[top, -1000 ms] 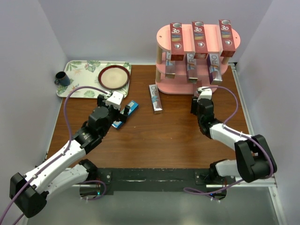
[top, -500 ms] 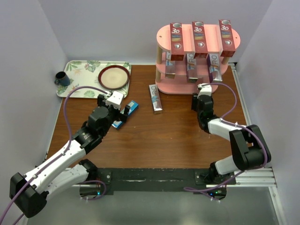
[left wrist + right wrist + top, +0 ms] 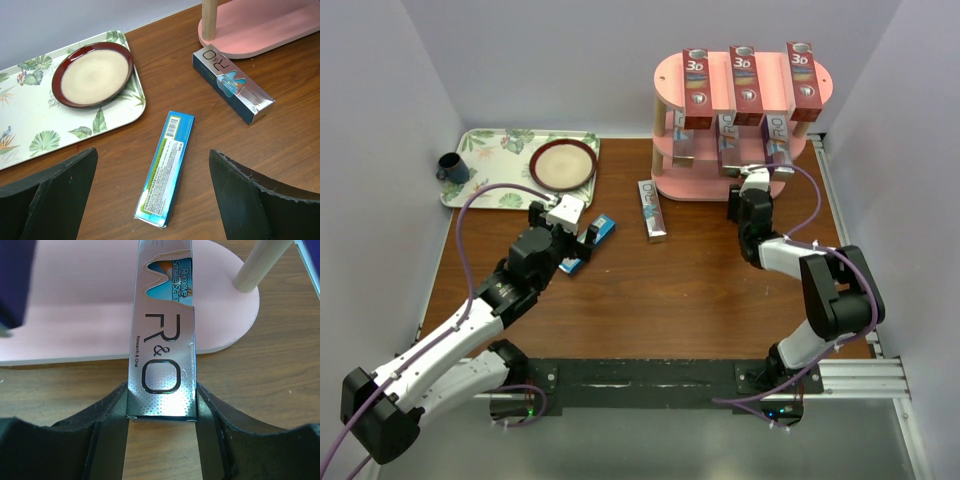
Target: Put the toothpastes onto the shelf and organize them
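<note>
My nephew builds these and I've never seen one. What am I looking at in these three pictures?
Two robot arms are bolted at the near edge of a brown wooden table. One picture looks down from above; the others come from wrist cameras. The left tool is open above a teal-blue toothpaste carton; a silver-and-blue carton lies nearby. The right tool grips a silver R&O toothpaste carton at the bottom board of the pink three-tier shelf. A floral tray holds a red-rimmed plate, with a dark mug at its edge.

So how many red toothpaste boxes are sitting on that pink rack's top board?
3. The red "3D" cartons lie side by side across the pink oval top board: left, middle, right. Others could hide on tiers below.
</note>
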